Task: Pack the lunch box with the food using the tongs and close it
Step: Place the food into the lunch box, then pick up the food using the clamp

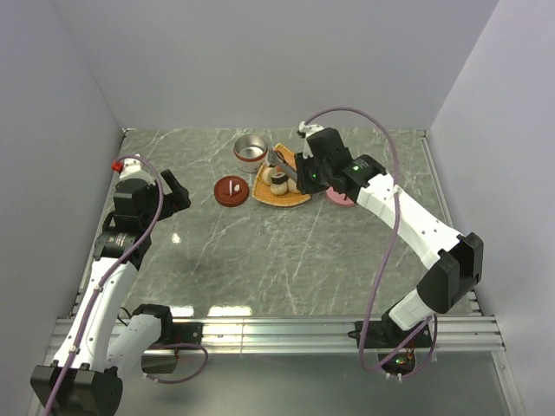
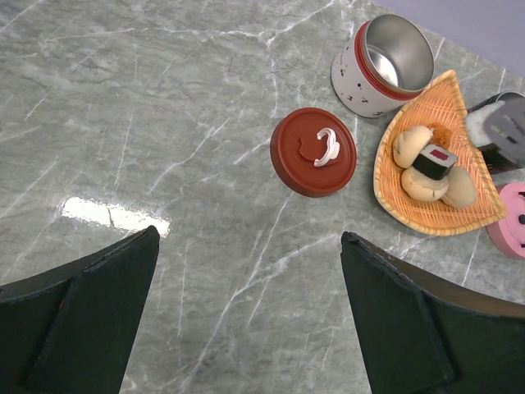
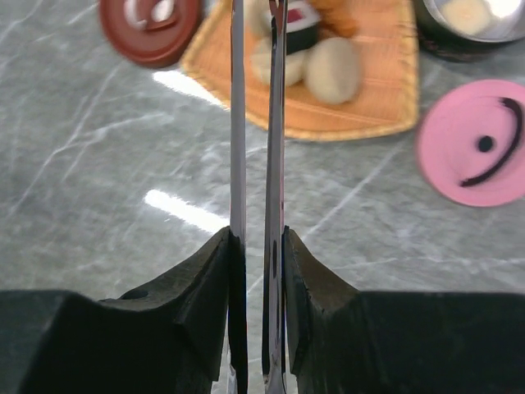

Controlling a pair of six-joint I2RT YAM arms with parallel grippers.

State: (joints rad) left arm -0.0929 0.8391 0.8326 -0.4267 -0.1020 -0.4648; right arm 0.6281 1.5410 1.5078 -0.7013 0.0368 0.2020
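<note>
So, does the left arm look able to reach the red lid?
Probably yes: the left gripper is open, and the red lid lies alone on bare table ahead of it, clear of the tray.

Looks like a robot lab cell: plain pale walls point(image 1: 260, 61) box in a grey marble-pattern counter point(image 1: 260, 260) on three sides, two white-and-black robot arms point(image 1: 416, 227) bolted to an aluminium rail point(image 1: 286, 329) at its near edge, purple cables point(image 1: 347, 109) looping off them.

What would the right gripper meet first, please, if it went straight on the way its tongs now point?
Probably the open steel pot with the red rim: the tongs in the right gripper end beside it, though height is unclear.
</note>
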